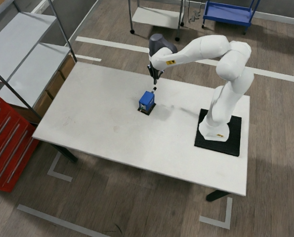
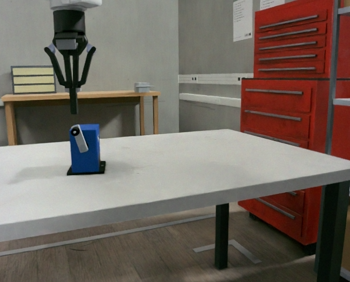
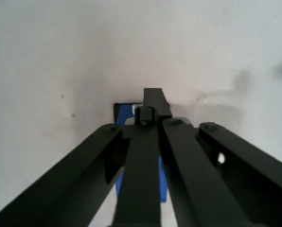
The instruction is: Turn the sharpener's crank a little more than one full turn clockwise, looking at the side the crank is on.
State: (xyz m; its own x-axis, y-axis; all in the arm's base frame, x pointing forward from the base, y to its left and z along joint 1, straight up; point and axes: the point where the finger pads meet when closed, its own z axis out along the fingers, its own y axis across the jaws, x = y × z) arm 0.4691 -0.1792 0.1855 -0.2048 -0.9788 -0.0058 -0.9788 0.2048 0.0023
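A wide white counter [image 1: 96, 142] fills the middle of a workshop with a wood-look floor. A white robot arm [image 1: 226, 76] rises from a black base plate [image 1: 234, 150] near one end of the counter and reaches across toward its middle. A red tool cabinet [image 2: 278, 100] stands beside the counter, with a grey shelf rack [image 1: 62, 30] next to it.

The jaws [image 2: 73, 110] point straight down and are pressed together, holding nothing. They hang in the air above the sharpener, clearly apart from it.

The sharpener [image 2: 85, 151] is a small blue box standing upright on a black foot, near the middle of the counter. On the side facing the exterior view, a pale grey crank [image 2: 80, 138] leans up and to the left. It ends in a dark round knob [image 2: 75, 131] at the box's upper corner. The closed fingertips sit directly over that knob, with a gap of open air between them.

From the wrist view, the dark linkages cover most of the sharpener. Only slivers of blue [image 3: 125, 114] show past them, and the crank cannot be made out there. The arm's upper joints are cut off at the top of the exterior view.
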